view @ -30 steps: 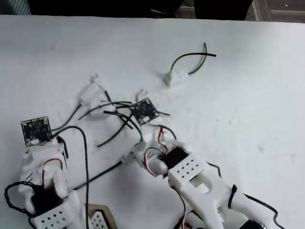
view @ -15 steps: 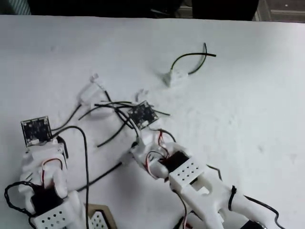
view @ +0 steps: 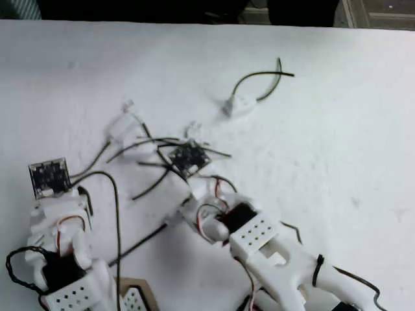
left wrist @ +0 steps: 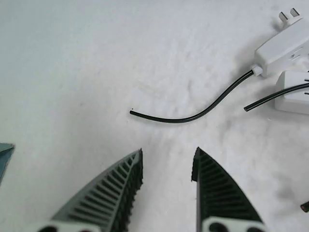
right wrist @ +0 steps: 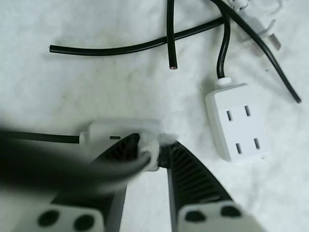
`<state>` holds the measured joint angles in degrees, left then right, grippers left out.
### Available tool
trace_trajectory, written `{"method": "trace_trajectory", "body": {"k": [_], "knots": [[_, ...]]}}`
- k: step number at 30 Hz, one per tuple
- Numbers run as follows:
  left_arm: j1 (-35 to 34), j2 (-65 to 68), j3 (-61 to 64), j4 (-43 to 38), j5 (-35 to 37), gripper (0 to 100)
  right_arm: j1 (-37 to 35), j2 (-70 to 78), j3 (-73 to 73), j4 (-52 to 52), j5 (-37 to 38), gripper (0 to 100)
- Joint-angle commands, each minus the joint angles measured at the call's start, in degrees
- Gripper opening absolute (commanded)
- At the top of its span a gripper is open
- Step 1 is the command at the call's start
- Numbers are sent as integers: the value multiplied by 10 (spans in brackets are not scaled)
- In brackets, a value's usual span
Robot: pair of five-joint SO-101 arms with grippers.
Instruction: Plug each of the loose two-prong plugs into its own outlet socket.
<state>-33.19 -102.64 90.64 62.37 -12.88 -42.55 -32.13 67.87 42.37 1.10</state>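
Plug (right wrist: 123,131), clenched in the right hand (right wrist: 154,145), sits low over the worktop (view: 337,162), just beside the outlet socket (right wrist: 239,125). Left hand (left wrist: 168,152), at near left, hangs released, short of a second plug (left wrist: 282,46). Judged step: bringing plug to socket; next, it needs lining up squarely with the slots (right wrist: 231,115).

Robotics lab prob., plain white table (view: 350,116), bare circuit board (view: 49,176)

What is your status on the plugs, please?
Left hand open, empty. Right hand shut on white plug, outlet socket beside it. Loose black cables nearby.
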Motion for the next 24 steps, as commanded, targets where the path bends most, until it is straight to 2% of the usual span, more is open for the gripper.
{"method": "trace_trajectory", "body": {"k": [1, 9, 16, 20, 24], "knots": [[-1, -6, -4, 2, 5, 181, -17, 13, -8, 73, 5, 16], [-1, -6, -4, 2, 5, 181, -15, 19, -13, 80, 27, 16], [-1, -6, -4, 2, 5, 181, -15, 150, -61, 37, 25, 16], [-1, -6, -3, 2, 5, 181, -5, 216, -112, 69, 25, 16], [-1, -6, -3, 2, 5, 181, 7, 219, -112, 74, 25, 16]]}}
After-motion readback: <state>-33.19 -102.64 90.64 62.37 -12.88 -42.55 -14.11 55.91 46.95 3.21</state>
